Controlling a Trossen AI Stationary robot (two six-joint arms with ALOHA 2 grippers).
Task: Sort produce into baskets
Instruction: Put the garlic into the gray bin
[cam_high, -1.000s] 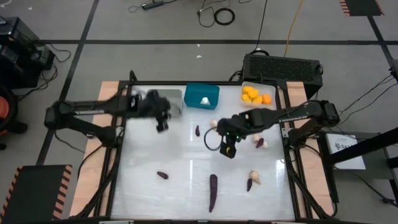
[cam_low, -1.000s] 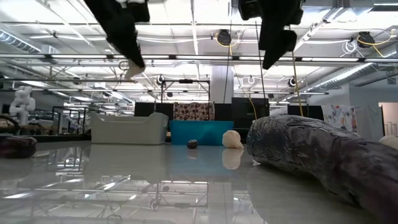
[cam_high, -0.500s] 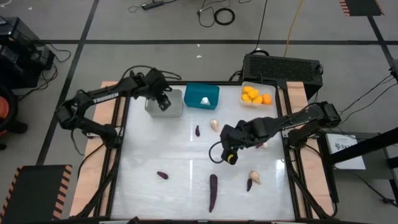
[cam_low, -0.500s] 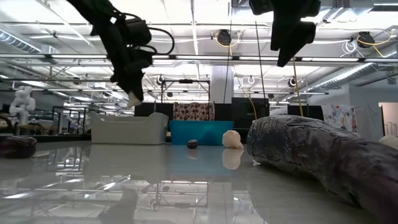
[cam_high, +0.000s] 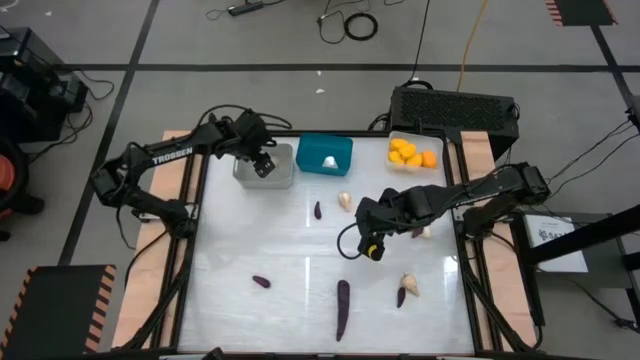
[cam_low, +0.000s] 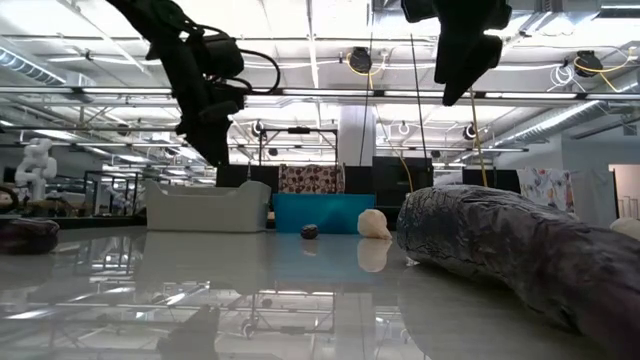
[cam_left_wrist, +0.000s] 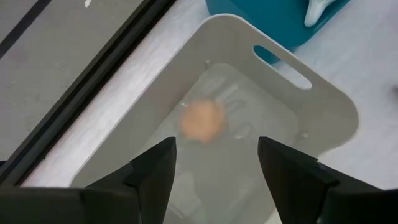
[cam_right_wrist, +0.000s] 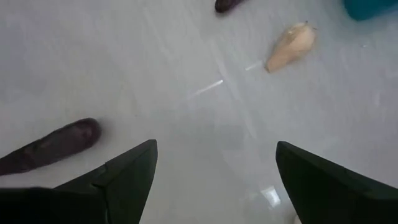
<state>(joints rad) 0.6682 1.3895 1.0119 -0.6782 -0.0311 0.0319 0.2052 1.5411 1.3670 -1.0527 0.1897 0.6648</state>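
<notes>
My left gripper hangs open over the light grey tub; a pale beige piece, blurred, shows inside the tub between the fingers. My right gripper is open and empty above the table's middle; its wrist view shows a purple piece and a beige bulb lying on the table. The teal tub holds a white piece. The clear tub holds orange fruits. The long purple vegetable lies near the front edge.
Loose on the table lie small purple pieces and beige bulbs. A black box with cables stands behind the clear tub. The three tubs line the far edge.
My left gripper has gone toward the far edge to a place over the grey tub, carrying a pale piece at its fingertips, and has let it go; the piece is now in the tub. My right gripper has stayed almost in place.
</notes>
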